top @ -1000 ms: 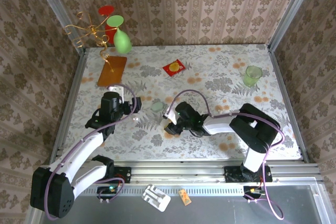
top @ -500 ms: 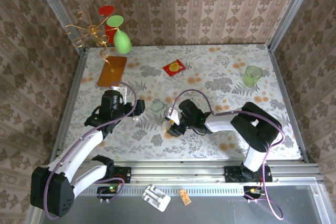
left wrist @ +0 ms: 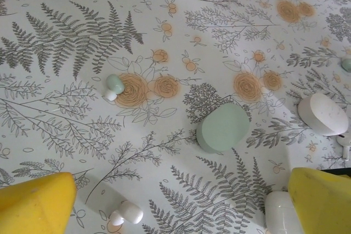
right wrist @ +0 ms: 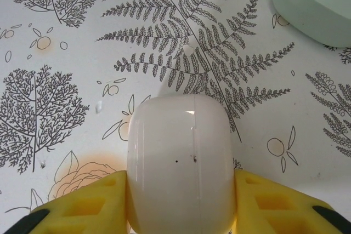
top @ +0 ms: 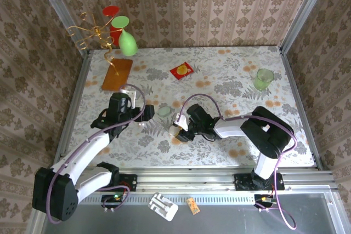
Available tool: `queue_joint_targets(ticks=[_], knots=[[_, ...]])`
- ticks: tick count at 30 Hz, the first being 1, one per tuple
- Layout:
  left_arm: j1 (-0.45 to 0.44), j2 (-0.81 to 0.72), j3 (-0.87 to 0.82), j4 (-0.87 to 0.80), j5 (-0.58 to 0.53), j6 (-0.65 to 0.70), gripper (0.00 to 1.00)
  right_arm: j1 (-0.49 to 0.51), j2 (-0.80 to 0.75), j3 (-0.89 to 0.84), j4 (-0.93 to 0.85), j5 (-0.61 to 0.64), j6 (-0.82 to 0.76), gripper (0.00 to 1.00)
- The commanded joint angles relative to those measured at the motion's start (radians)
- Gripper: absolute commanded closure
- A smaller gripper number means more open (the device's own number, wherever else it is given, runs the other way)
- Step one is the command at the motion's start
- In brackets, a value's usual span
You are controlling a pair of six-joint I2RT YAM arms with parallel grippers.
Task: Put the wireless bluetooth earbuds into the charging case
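Between the yellow fingers [right wrist: 82,204] of the right gripper [right wrist: 181,204]: a white case [right wrist: 178,157], rounded and glossy, with a faint seam across it. Both pads press its sides, so the jaws are partly closed and gripping it. Cannot tell whether the case touches the floral tablecloth [right wrist: 66,53] or sits just above it. A pale green case [right wrist: 315,4] lies near on the cloth, apart from the white one.

Left gripper [left wrist: 178,207]: jaws spread wide, holding nothing, over the cloth. A white earbud [left wrist: 126,212] lies loose on the cloth just inside its left finger. A green-capped earbud [left wrist: 114,87] lies farther out, well apart from the first. In the left wrist view the pale green case sits between the two fingers but beyond them. The white camera mount of the right gripper is to its right, at the frame edge.

Overhead, both grippers are near each other at mid-table. At the far side are an orange card [top: 117,74], a red packet [top: 181,70] and a green cup [top: 264,79].
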State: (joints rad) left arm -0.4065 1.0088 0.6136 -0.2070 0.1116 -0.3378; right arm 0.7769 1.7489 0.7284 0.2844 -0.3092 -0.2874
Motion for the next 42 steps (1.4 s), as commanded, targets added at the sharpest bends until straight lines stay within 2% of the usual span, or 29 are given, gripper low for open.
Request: queue_joint_targets(ticks=[1,5,8,11,15,19,27,34,39,42], knots=[[0.0,-0.002,0.015,0.034,0.052,-0.056,0.0,-0.002,-0.057,-0.017,-0.048,0.047,-0.003,0.63],[0.024,-0.041,-0.101,0.277,0.188,-0.193,0.0,-0.002,-0.145,-0.006,-0.073,0.091,-0.027,0.63],[0.028,-0.051,-0.121,0.357,0.282,-0.247,0.0,-0.002,-0.218,0.006,-0.098,0.124,-0.05,0.63],[0.032,-0.04,-0.108,0.378,0.407,-0.295,0.0,-0.003,-0.29,0.019,-0.12,0.141,-0.09,0.63],[0.024,-0.005,-0.065,0.386,0.6,-0.353,0.09,-0.002,-0.382,0.058,-0.178,0.149,-0.166,0.63],[-0.033,0.031,-0.002,0.336,0.705,-0.347,0.14,-0.002,-0.449,0.103,-0.212,0.167,-0.21,0.63],[-0.119,0.095,0.034,0.43,0.782,-0.39,0.35,0.0,-0.512,0.189,-0.298,0.122,-0.274,0.63],[-0.13,0.106,0.009,0.591,0.806,-0.458,0.56,0.001,-0.526,0.214,-0.359,0.095,-0.315,0.63],[-0.136,0.099,0.012,0.594,0.807,-0.452,0.68,0.001,-0.526,0.215,-0.359,0.086,-0.315,0.63],[-0.143,0.099,0.011,0.595,0.812,-0.449,0.68,0.0,-0.525,0.218,-0.344,0.088,-0.308,0.63]])
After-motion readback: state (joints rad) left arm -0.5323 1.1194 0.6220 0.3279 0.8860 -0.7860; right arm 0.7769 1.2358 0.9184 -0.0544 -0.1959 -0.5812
